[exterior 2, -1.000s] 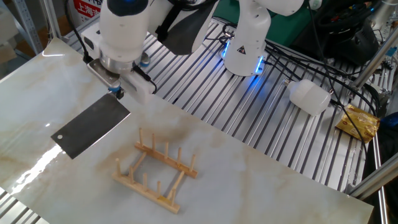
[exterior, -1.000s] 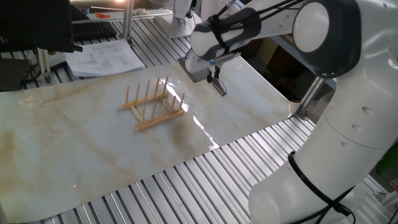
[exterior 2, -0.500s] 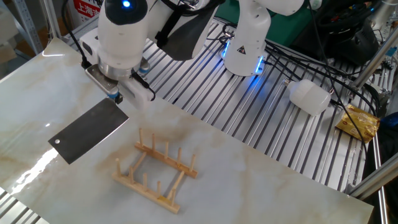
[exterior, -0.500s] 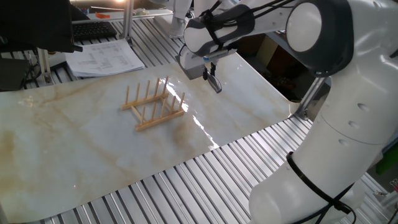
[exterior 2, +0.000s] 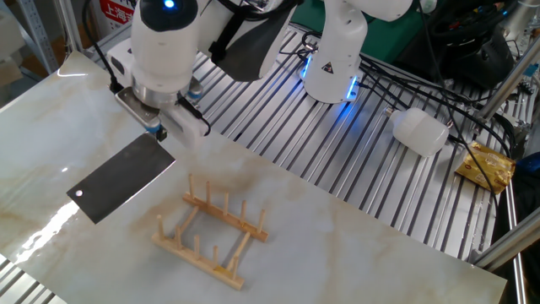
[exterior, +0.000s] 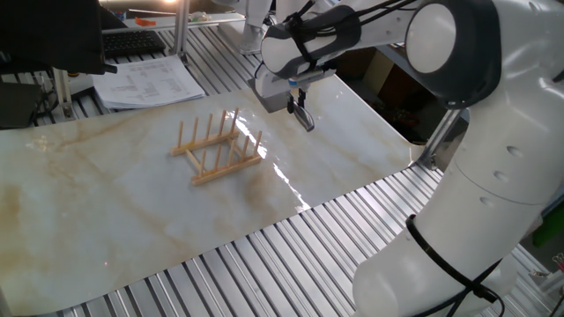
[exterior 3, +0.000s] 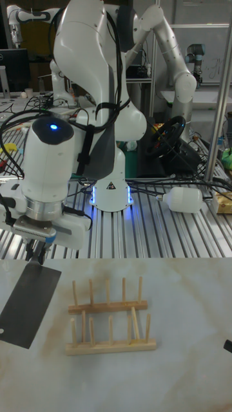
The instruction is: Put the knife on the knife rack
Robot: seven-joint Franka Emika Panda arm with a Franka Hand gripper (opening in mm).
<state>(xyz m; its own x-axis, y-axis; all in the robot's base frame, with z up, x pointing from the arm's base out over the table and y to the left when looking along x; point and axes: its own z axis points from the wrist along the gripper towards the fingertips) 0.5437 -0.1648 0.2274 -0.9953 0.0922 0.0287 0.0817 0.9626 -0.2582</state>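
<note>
2 rows of thin pegs stand up from the rack (exterior 2: 212, 238), which sits alone on the marbled bench (exterior 2: 354, 245), its slots bare, so the task is not yet finished. The hand (exterior 3: 35, 252) is closed on the knife (exterior 2: 121, 178), pinching it at the handle end, with the handle itself sticking out past the fingers, though I cannot see how deep the hold is. The broad blade hangs out and down from the hand, tilted, with its far corner low toward the bench; whether it clears the surface I cannot tell. In the tall fixed view the blade (exterior 3: 29, 302) lies just beside the rack (exterior 3: 111, 317), off to one end, not over it. Gripping at the handle makes sense to me: it leaves the whole flat of the blade free to slide between pegs. From the one fixed view the flat of the blade shows partly behind the hand (exterior: 302, 117), which hangs behind the rack (exterior: 220, 145). I judge the carry is under way, and the next move would call for bringing the blade over the rails and turning it to line up with a gap. A long blade held by 1 end could swing or catch a peg.
</note>
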